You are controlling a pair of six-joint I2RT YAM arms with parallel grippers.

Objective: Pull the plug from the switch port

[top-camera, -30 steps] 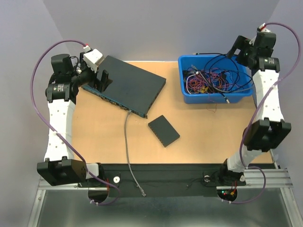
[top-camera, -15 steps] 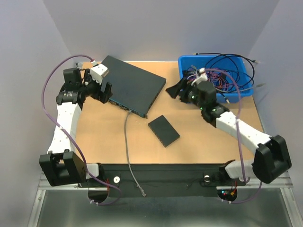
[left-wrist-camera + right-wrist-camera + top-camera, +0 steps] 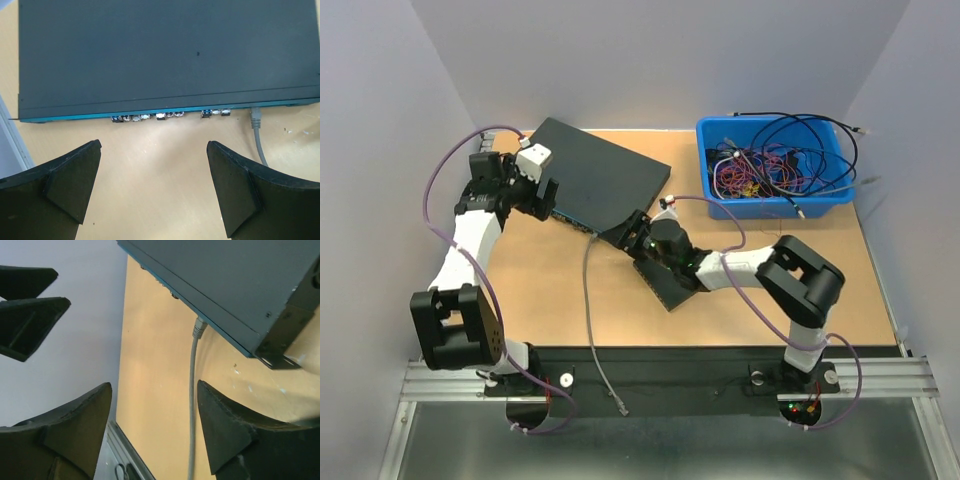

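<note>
The switch (image 3: 605,178) is a flat dark box lying at an angle at the back left of the table. A grey plug (image 3: 588,236) sits in a port on its front face, and its grey cable (image 3: 590,320) trails toward the near edge. My left gripper (image 3: 542,196) is open in front of the port row (image 3: 170,115), left of the plug (image 3: 256,119). My right gripper (image 3: 626,236) is open by the switch's near corner. In the right wrist view the cable (image 3: 191,405) runs between the fingers, close to the right finger (image 3: 225,425), below the plug (image 3: 199,329).
A small black box (image 3: 676,290) lies under my right forearm. A blue bin (image 3: 720,205) of tangled wires stands at the back right. The cable's free end (image 3: 620,405) rests on the black rail at the near edge.
My right arm swung from the blue bin down to the switch's near corner, and its jaws narrowed a little. My left arm came down toward the switch front.
</note>
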